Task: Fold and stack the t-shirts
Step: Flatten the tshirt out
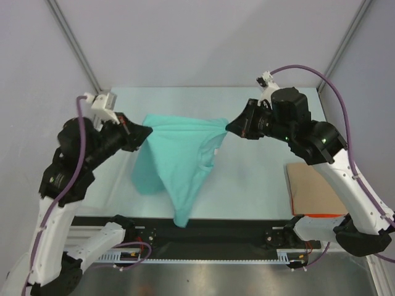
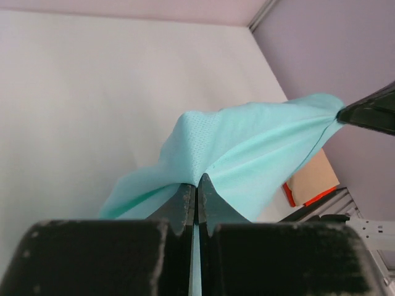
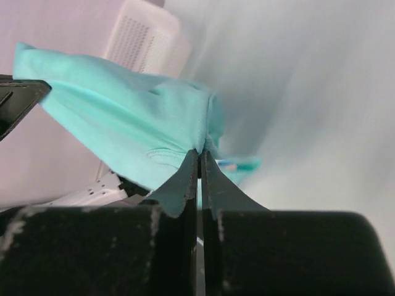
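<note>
Teal t-shirt [image 1: 179,160] hangs stretched between two arms above the bench [image 1: 247,191]
The left fingers [image 1: 142,131] and right fingers [image 1: 234,126] are each clamped shut on one end of the shirt's upper edge, which runs left to right between them, while the body droops to a narrowing point toward the near edge. A cardboard sheet [image 1: 311,185] lies well apart on the right, and a white mesh basket [image 3: 145,37] shows beyond the cloth in the right wrist view
</note>
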Robot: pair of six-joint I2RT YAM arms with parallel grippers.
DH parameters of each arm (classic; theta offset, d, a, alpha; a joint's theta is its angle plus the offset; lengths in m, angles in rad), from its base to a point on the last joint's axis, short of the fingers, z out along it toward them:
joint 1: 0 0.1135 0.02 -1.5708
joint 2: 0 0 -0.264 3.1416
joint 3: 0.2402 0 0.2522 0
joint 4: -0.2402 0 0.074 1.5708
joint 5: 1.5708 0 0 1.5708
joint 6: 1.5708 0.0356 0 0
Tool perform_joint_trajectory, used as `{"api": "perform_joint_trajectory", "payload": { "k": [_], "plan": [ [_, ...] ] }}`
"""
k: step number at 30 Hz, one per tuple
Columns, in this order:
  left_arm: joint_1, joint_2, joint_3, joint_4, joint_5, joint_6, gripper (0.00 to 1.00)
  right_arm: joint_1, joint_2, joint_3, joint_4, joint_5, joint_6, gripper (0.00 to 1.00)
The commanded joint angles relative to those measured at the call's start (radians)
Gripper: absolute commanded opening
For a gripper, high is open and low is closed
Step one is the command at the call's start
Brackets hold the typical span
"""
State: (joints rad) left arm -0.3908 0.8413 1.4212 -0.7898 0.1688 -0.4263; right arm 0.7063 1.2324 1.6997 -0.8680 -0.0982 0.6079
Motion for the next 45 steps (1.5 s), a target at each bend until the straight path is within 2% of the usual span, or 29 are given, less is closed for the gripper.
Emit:
{"api": "perform_joint_trajectory", "payload": {
  "k": [1, 5, 6, 8, 9, 10, 11, 12, 13, 14, 15, 16, 17, 18, 19, 21, 22, 23, 24, 25, 26, 27, 28, 31, 34, 37, 39, 41, 45],
  "plan": [
    [0.004, 0.163, -0.021, 0.044, 0.020, -0.005, 0.00, -0.123, 0.038, -0.034, -0.078, 0.135, 0.012, 0.00],
    [0.000, 0.439, 0.042, 0.165, 0.064, -0.008, 0.00, -0.321, 0.108, -0.162, 0.009, 0.064, -0.055, 0.00],
    [-0.003, 0.585, 0.083, 0.182, 0.069, 0.004, 0.00, -0.355, 0.134, -0.167, 0.033, 0.075, -0.074, 0.00],
    [-0.022, 0.770, 0.268, 0.178, 0.067, 0.041, 0.00, -0.445, 0.236, -0.140, 0.052, 0.087, -0.103, 0.00],
    [-0.026, 0.962, 0.456, 0.126, 0.040, 0.073, 0.01, -0.473, 0.275, -0.102, 0.070, 0.087, -0.124, 0.00],
    [-0.029, 1.054, 0.563, 0.097, 0.032, 0.083, 0.06, -0.496, 0.323, -0.072, 0.073, 0.091, -0.131, 0.00],
    [-0.029, 1.141, 0.687, 0.059, 0.022, 0.087, 0.15, -0.540, 0.398, -0.052, 0.089, 0.097, -0.143, 0.00],
    [-0.025, 1.230, 0.806, -0.006, 0.014, 0.074, 0.49, -0.559, 0.445, -0.028, 0.101, 0.097, -0.178, 0.00],
    [-0.013, 1.260, 0.821, 0.038, 0.035, 0.042, 0.57, -0.573, 0.487, 0.039, 0.101, 0.138, -0.201, 0.00],
    [0.003, 1.271, 0.826, 0.049, 0.022, 0.015, 0.63, -0.591, 0.587, 0.084, 0.089, 0.185, -0.224, 0.06],
    [0.004, 1.276, 0.846, -0.012, -0.007, 0.011, 0.77, -0.603, 0.637, 0.148, 0.022, 0.192, -0.250, 0.17],
    [0.000, 1.271, 0.838, -0.029, -0.070, 0.027, 0.86, -0.611, 0.683, 0.210, -0.032, 0.195, -0.255, 0.40],
    [-0.008, 1.210, 0.793, -0.032, -0.103, 0.046, 0.90, -0.616, 0.735, 0.345, -0.098, 0.224, -0.258, 0.47],
    [-0.008, 1.179, 0.738, -0.028, -0.120, 0.084, 0.90, -0.607, 0.787, 0.388, -0.203, 0.239, -0.261, 0.50],
    [-0.008, 1.141, 0.619, -0.032, -0.141, 0.099, 0.90, -0.596, 0.788, 0.399, -0.225, 0.250, -0.269, 0.58],
    [-0.008, 1.029, 0.485, -0.048, -0.157, 0.122, 0.83, -0.552, 0.710, 0.301, -0.212, 0.235, -0.272, 0.60],
    [-0.010, 0.978, 0.299, -0.017, -0.119, 0.129, 0.81, -0.530, 0.669, 0.231, -0.189, 0.201, -0.267, 0.64],
    [-0.013, 0.931, 0.198, 0.015, -0.103, 0.127, 0.79, -0.512, 0.623, 0.165, -0.158, 0.186, -0.261, 0.64],
    [-0.013, 0.835, 0.109, 0.059, -0.079, 0.104, 0.68, -0.492, 0.569, 0.021, -0.108, 0.172, -0.251, 0.64],
    [-0.014, 0.799, -0.045, 0.078, -0.052, 0.097, 0.63, -0.452, 0.479, -0.047, -0.080, 0.145, -0.238, 0.63],
    [-0.022, 0.757, -0.115, 0.101, -0.023, 0.081, 0.55, -0.435, 0.429, -0.111, -0.054, 0.043, -0.208, 0.61],
    [-0.026, 0.696, -0.175, 0.104, -0.020, 0.072, 0.50, -0.412, 0.386, -0.243, -0.008, -0.003, -0.188, 0.58],
    [-0.029, 0.661, -0.285, 0.107, -0.020, 0.063, 0.45, -0.366, 0.307, -0.297, 0.013, -0.035, -0.159, 0.53],
    [-0.031, 0.552, -0.459, 0.139, -0.018, 0.024, 0.40, -0.268, 0.211, -0.508, 0.099, -0.130, -0.051, 0.42],
    [-0.028, 0.541, -0.519, 0.146, -0.057, -0.017, 0.39, -0.150, 0.128, -0.670, 0.200, -0.173, 0.071, 0.25],
    [-0.016, 0.577, -0.527, 0.175, -0.087, -0.049, 0.38, -0.111, 0.093, -0.770, 0.316, -0.239, 0.188, 0.22],
    [0.006, 0.611, -0.528, 0.214, -0.072, -0.052, 0.41, -0.091, 0.094, -0.799, 0.379, -0.251, 0.214, 0.23],
    [0.012, 0.681, -0.518, 0.227, -0.061, -0.042, 0.49, -0.088, 0.116, -0.808, 0.392, -0.277, 0.236, 0.35],
    [0.013, 0.732, -0.530, 0.277, -0.002, -0.046, 0.49, -0.076, 0.157, -0.811, 0.402, -0.279, 0.230, 0.41]
  ]
}}
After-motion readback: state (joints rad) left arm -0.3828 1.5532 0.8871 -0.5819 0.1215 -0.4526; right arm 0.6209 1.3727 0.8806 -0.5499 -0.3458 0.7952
